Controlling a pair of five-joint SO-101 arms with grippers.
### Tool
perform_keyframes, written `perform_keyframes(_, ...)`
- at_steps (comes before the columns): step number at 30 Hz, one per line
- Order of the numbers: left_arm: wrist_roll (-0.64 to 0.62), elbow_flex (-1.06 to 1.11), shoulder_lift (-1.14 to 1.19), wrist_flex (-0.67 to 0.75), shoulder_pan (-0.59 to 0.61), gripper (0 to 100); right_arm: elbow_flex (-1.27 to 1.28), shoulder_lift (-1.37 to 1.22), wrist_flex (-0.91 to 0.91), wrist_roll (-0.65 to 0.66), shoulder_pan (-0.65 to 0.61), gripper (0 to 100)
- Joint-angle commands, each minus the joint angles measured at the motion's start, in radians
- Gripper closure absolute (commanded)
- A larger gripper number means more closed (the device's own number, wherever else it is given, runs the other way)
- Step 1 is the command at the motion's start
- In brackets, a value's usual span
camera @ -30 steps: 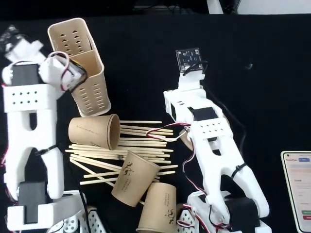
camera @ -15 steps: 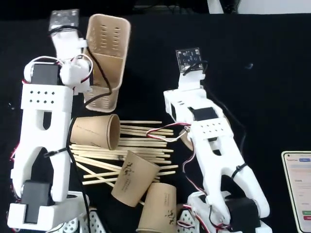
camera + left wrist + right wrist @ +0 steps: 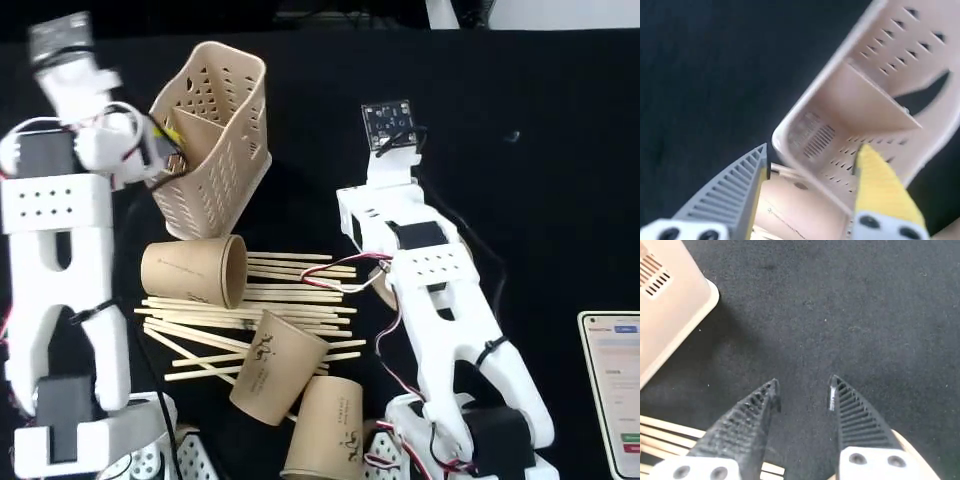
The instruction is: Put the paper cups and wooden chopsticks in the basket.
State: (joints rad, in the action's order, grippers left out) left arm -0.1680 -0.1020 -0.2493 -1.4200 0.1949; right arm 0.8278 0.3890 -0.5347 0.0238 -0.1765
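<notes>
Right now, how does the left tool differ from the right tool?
The left tool is open at the basket's wall; the right tool is open, holding nothing, above the black table. The left tool is grey and yellow; the right tool is all black. Both are ribbed.

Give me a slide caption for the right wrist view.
Open right gripper above the black table, with basket corner and wooden chopsticks nearby.

The right gripper (image 3: 804, 385) hangs over the black desk (image 3: 865, 300), its 2 ribbed fingers (image 3: 747, 415) apart. Wooden chopsticks (image 3: 660, 427) lie under 1 finger, the beige basket (image 3: 665, 315) just beyond them.
</notes>
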Motion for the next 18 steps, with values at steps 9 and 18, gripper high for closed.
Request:
perform_keyframes(9,-0.129,0.028,-0.002,-0.146,-0.01,70,-0.005,0.004,0.02,0.009,0.003,82.8)
perform_keyframes(18,0.029,0.084,0.021,-0.003,-0.105,96,-0.005,0.004,0.018,0.009,0.003,82.8)
